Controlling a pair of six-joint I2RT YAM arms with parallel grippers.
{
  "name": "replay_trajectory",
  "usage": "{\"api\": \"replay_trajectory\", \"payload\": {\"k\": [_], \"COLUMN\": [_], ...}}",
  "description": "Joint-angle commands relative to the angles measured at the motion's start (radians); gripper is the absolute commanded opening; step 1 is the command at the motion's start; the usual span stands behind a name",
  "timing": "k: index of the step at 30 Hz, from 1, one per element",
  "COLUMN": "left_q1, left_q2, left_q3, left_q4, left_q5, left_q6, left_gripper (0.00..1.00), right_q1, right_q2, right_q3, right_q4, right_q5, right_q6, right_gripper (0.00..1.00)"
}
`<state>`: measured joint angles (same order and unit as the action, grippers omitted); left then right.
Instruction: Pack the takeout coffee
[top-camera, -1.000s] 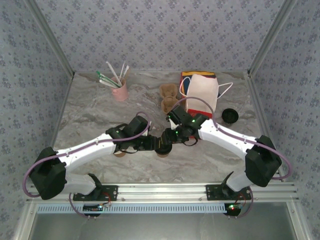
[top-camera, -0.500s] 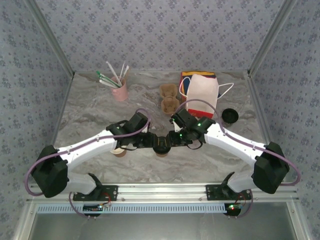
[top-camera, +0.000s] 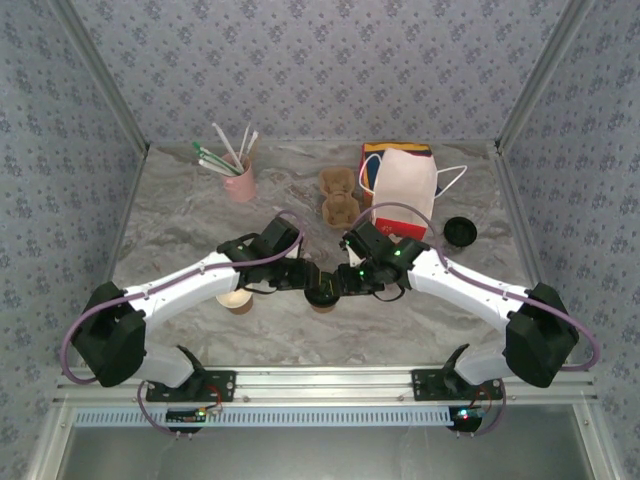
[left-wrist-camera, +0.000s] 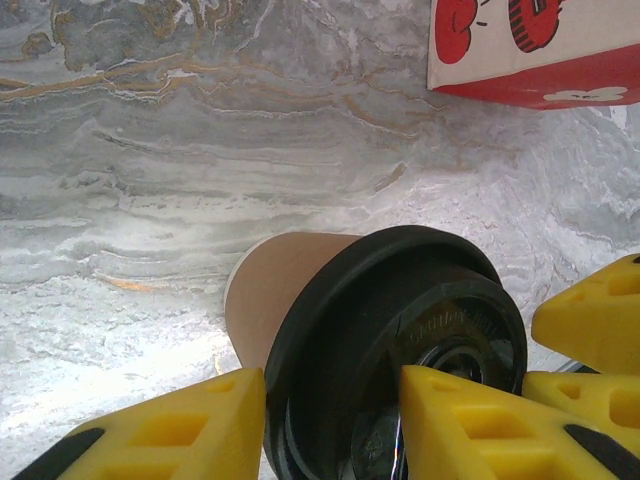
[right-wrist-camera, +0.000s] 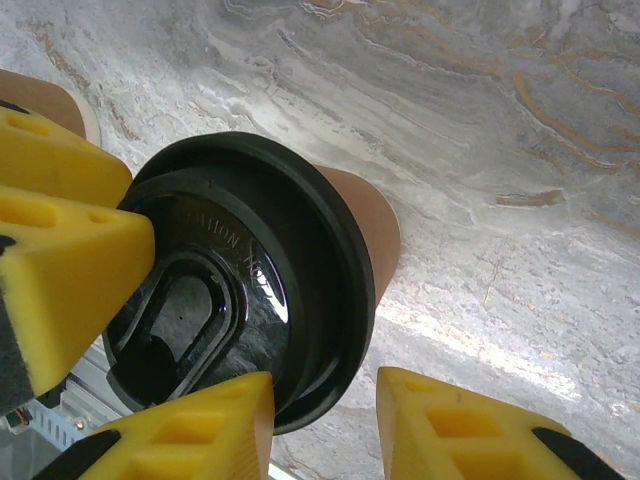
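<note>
Tan-brown paper forms the wall of the takeout coffee (top-camera: 320, 293), a small cup capped by a round, glossy black plastic lid that overhangs its top. The lid has a raised rim, a sunken oval well in its top and faint embossed lettering beside it. The cup stands in the middle of the grey marbled worktop (top-camera: 180, 230), towards the near side, between the two arms; its side shows past the lid in both wrist views. The left pincer (left-wrist-camera: 330, 385) reaches in from the left and is part open over the lid's rim, one yellow finger by the outside edge and the other over the lid's top. The right pincer (right-wrist-camera: 325, 385) comes from the right with its yellow fingers straddling the opposite edge of the lid; the outer finger seems just clear of the rim, so I cannot tell whether it grips. Just left of the coffee stands a lidless paper cup (top-camera: 236, 300). Farther back are a pink cup of straws (top-camera: 240, 183) on the left, a brown pulp tray (top-camera: 338, 196) in the middle, a white and red bag (top-camera: 402, 190) beside it and a loose black lid (top-camera: 460, 232) on the right.
</note>
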<state>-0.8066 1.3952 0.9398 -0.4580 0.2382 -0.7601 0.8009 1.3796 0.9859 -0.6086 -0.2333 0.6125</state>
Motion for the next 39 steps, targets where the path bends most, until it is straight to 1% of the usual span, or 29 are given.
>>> {"api": "replay_trajectory", "payload": {"k": [1,4,11,19,23,39], "left_q1": [0.003,0.003,0.003,0.003,0.001,-0.007], "left_q2": [-0.032,-0.052,-0.074,-0.053,-0.041,0.009], "left_q3": [0.021,0.011,-0.02,-0.042,-0.057,-0.105], "left_q4": [-0.029,-0.036,-0.041,-0.041,-0.035,-0.042], "left_q5": [0.009,0.007,0.012,0.024,0.027,0.029], "left_q6": [0.012,0.006,-0.003,-0.003,-0.007,-0.002], "left_gripper": [0.4,0.4,0.38,0.37,0.32,0.31], "right_q1": [-0.007,-0.024,-0.051,-0.06,-0.059,-0.058], "right_q2": [-0.009,-0.001,0.038,0.077,0.084,0.094], "right_q3": [0.02,0.026,0.05,0.06,0.037,-0.077], "right_q4": [0.003,0.038,0.057,0.066,0.073,0.084], "right_q5": [-0.014,-0.02,-0.046,-0.064,-0.066,-0.065], "right_q6": [0.008,0.007,0.003,-0.01,-0.009,-0.001], "right_gripper": [0.34,0.33,0.32,0.31,0.3,0.29]}}
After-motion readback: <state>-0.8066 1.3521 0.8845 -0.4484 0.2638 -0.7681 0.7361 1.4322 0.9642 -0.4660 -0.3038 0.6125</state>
